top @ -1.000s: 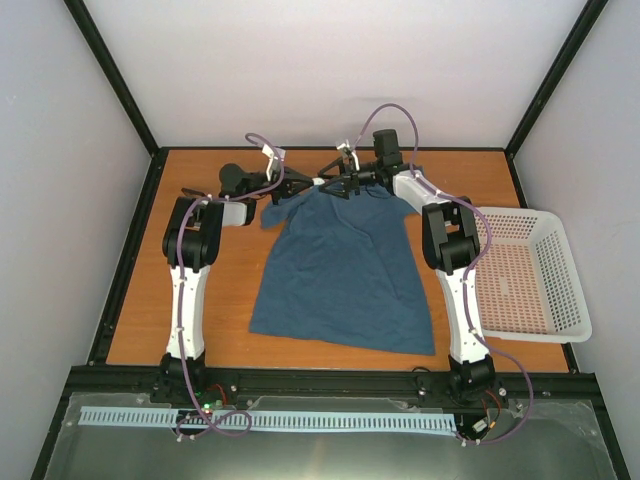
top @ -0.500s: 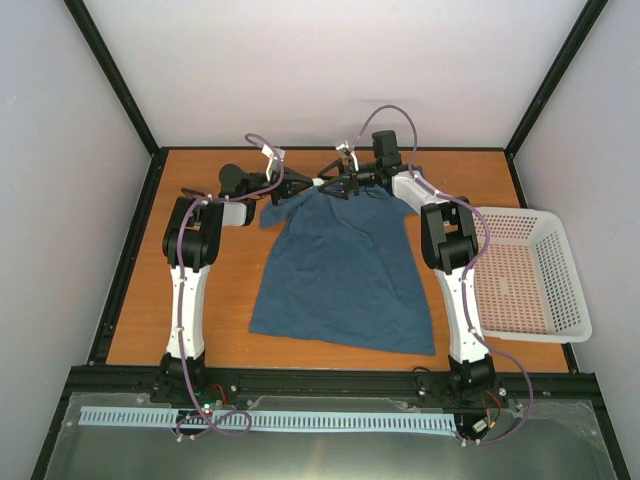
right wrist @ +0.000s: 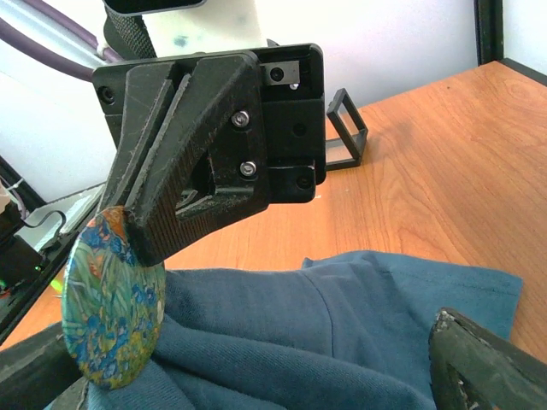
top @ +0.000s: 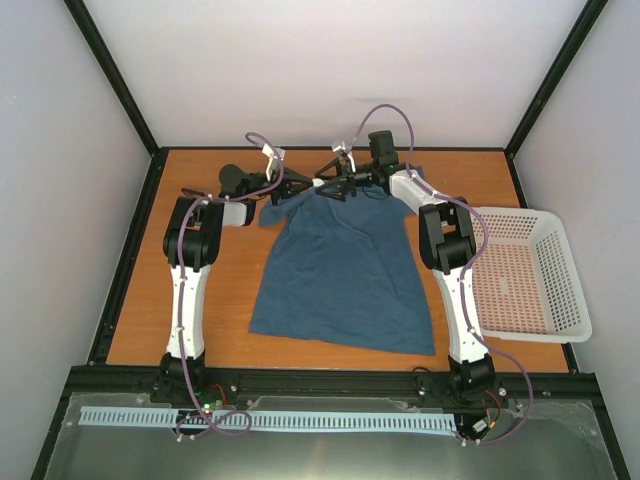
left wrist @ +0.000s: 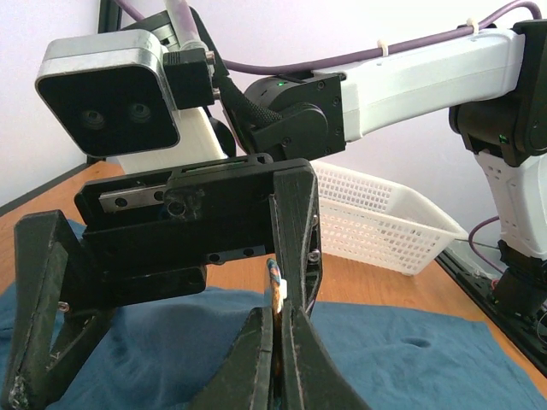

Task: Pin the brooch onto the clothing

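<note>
The dark teal T-shirt (top: pixel 340 270) lies flat on the table, collar at the far end. The brooch (right wrist: pixel 111 299) is a round badge painted blue and green. My left gripper (top: pixel 303 185) is shut on it and holds it against the bunched fabric (right wrist: pixel 342 325) by the collar. In the left wrist view the brooch (left wrist: pixel 275 295) shows edge-on between my shut fingers (left wrist: pixel 256 350). My right gripper (top: pixel 335 187) faces the left one, open wide; one finger (left wrist: pixel 295 231) stands right beside the brooch. Its own fingertips (right wrist: pixel 487 359) straddle the fabric.
A white mesh basket (top: pixel 525 270) stands at the right edge of the table, also in the left wrist view (left wrist: pixel 385 222). A small black frame-like holder (right wrist: pixel 346 128) sits on the bare wood to the left of the shirt. Black frame rails border the table.
The right arm's wrist has shifted slightly left toward the left gripper. The left gripper and the shirt have stayed in place.
</note>
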